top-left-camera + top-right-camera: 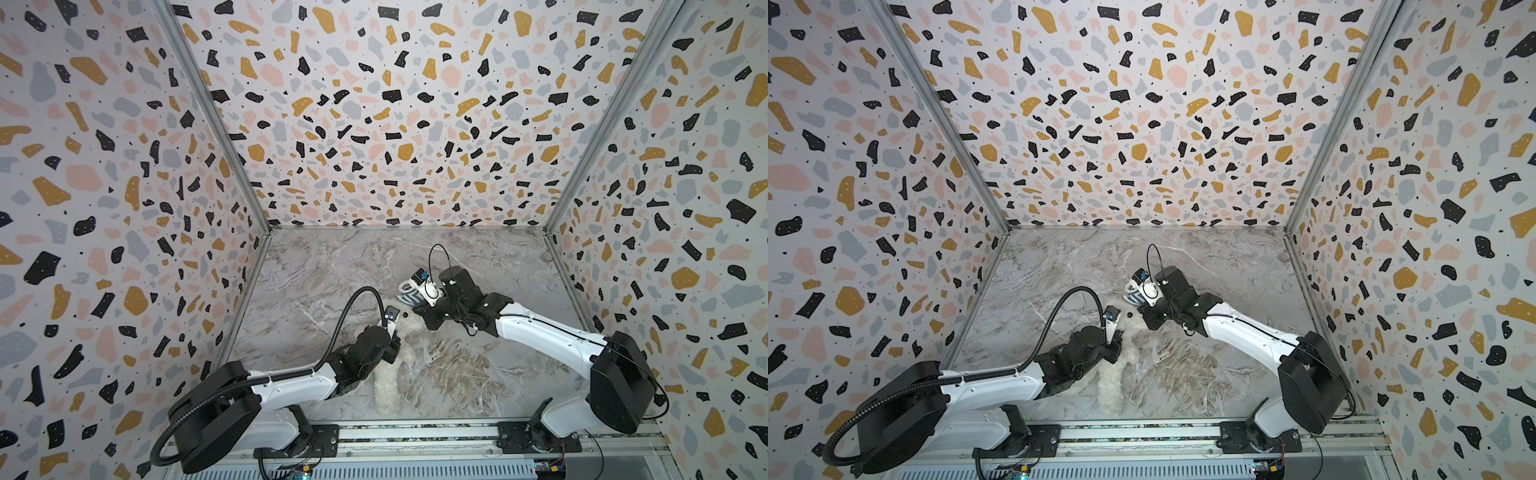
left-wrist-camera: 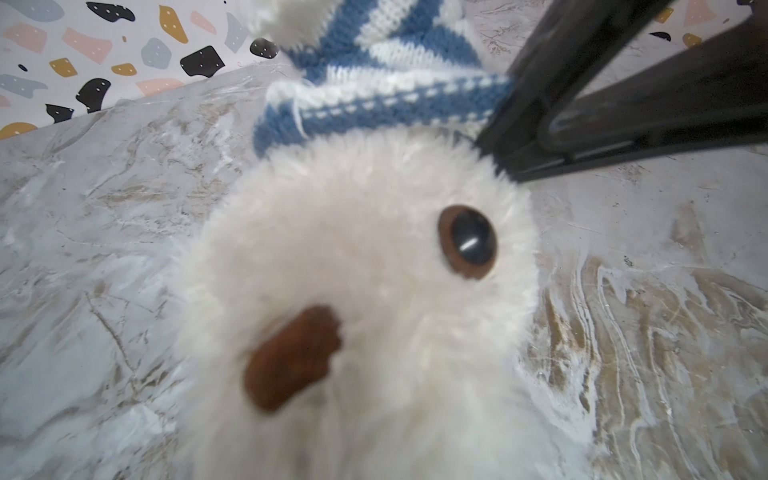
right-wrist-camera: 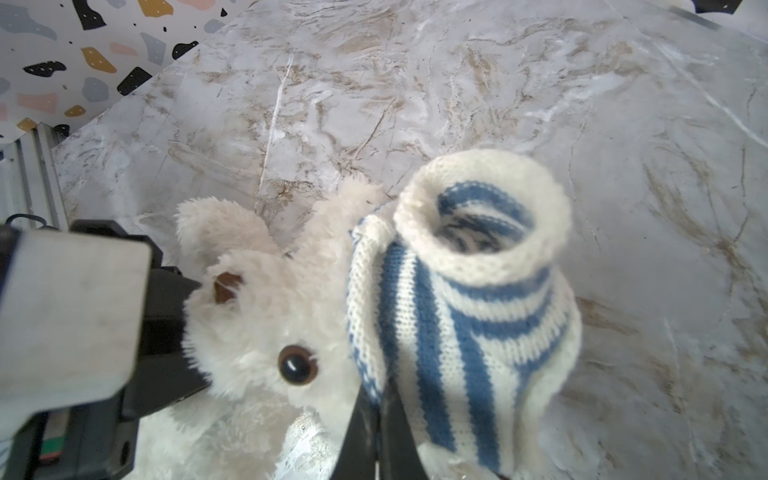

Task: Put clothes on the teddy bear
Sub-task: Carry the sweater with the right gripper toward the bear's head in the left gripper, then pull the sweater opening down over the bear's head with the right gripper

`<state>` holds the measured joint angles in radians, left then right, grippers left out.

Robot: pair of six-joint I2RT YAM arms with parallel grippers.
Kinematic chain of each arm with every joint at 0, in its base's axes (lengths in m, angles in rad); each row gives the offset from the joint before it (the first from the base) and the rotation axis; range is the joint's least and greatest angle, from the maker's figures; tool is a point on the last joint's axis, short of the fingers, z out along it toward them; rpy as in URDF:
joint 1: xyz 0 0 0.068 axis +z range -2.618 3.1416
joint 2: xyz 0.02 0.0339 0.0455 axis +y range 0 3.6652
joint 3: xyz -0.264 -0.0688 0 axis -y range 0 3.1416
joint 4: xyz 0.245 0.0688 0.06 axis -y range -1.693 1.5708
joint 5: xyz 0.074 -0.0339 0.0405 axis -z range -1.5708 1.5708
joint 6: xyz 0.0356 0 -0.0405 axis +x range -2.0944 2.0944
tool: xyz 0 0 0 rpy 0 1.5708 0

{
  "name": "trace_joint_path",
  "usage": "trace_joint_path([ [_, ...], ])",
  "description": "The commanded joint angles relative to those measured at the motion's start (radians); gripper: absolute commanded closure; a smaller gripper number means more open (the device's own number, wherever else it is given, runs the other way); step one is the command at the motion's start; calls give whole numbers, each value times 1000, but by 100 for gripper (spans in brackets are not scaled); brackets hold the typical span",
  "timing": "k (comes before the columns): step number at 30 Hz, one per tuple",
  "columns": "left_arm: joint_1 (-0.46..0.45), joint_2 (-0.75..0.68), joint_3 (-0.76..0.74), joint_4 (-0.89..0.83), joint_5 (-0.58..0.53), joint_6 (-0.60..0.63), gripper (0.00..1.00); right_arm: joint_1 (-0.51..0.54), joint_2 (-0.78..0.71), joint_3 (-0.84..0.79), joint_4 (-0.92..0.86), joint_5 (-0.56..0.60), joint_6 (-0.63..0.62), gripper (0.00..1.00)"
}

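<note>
Fluffy white plush teddy bear [image 2: 374, 270] lies on the marble desk [image 1: 332, 270], crown touching the blue-and-white striped knitted shirt [image 3: 457, 311], whose hem the right claw [image 3: 376, 436] pinches tight. Left claw [image 1: 392, 347] sits at its neck, grip unclear. Next, seemingly: draw the hem over the head.

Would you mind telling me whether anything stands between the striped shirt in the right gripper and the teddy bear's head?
Nothing visible does. The right gripper pinches the striped shirt, whose hem lies against the head of the teddy bear. The left gripper grips the head's other side, clear of that path.
</note>
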<state>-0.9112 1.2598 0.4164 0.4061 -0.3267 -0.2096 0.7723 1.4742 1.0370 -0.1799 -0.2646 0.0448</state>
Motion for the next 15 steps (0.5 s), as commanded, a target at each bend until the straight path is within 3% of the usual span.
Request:
trace_joint_path([
  [1,-2,-26,-13,80,-37,-8,100,37,-28,42,-33,-5,13,99],
  [15,-38,-131,-71,136,-28,46,100,79,-21,81,7,-104,41,99],
])
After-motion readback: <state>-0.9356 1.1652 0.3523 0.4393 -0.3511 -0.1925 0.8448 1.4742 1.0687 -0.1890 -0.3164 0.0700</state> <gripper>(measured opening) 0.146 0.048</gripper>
